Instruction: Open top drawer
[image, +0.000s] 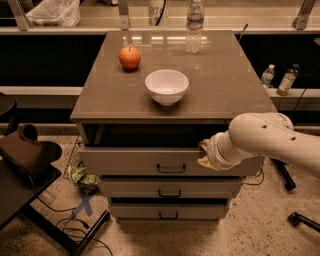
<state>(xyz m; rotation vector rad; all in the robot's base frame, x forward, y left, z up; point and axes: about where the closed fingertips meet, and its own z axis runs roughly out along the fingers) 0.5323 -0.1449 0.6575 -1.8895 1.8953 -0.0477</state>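
Note:
The top drawer of the grey-beige cabinet stands pulled out a little, with a dark gap above its front panel and a small black bar handle at centre. My gripper is at the upper right part of the drawer front, right of the handle, at the panel's top edge. My white arm reaches in from the right and covers the drawer's right end. Two shorter drawer fronts lie below, shut.
A white bowl, a red apple and a water bottle stand on the cabinet top. A dark chair is at the left, cables and debris on the floor by it. Bottles sit on a ledge at the right.

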